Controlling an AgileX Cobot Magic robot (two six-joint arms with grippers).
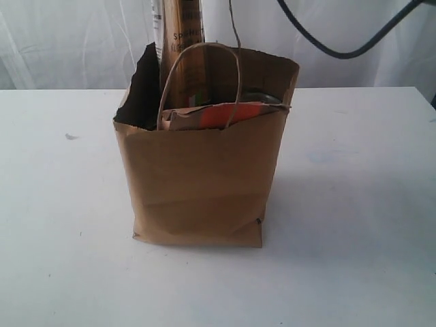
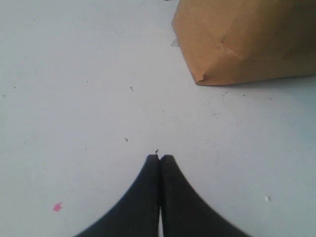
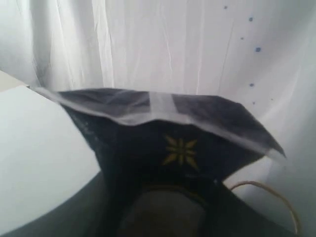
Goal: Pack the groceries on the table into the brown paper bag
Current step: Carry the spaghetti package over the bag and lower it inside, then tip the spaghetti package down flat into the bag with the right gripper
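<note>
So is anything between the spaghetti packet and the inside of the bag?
Nothing visible. The spaghetti packet already stands upright through the open mouth of the brown paper bag, towards its back left. The brown-orange pouch sits in front of it, not visibly under it. The bag's bottom is hidden.

The plain white table (image 1: 354, 225) carries the brown paper bag (image 1: 197, 184), standing upright near its middle. A faint grey smudge (image 1: 71, 137) marks the surface well to its left. Elsewhere lie a pink speck (image 2: 57, 207) and a tiny white lump (image 2: 267, 199).
</note>
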